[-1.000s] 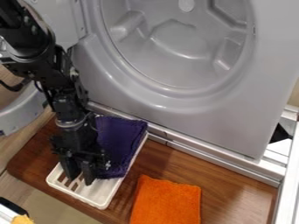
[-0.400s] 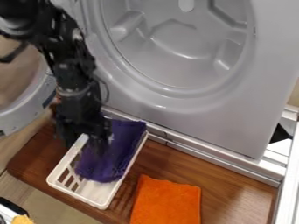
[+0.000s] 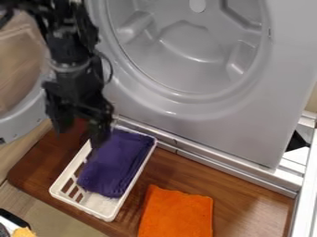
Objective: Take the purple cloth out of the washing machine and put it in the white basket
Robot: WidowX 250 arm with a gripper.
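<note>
My gripper (image 3: 79, 130) hangs above the upper left end of the white basket, its two fingers spread apart with nothing between them. Inside the white basket (image 3: 102, 212) lies the purple cloth (image 3: 117, 163), folded into a thick pad that covers most of the basket's floor; a slotted part of the basket shows at the lower left. The grey washing machine (image 3: 167, 107) stands behind, and no cloth is visible in the part of its drum opening that shows.
An orange cloth (image 3: 176, 214) lies on the brown wooden board (image 3: 248, 196) to the right of the basket. The machine's round door (image 3: 22, 121) stands swung out at the left, close to the arm. Metal rails run along the right side.
The gripper has risen up and away from the basket, with its fingers now wider apart. The purple cloth has shifted and lies flatter, with more of it uncovered.
</note>
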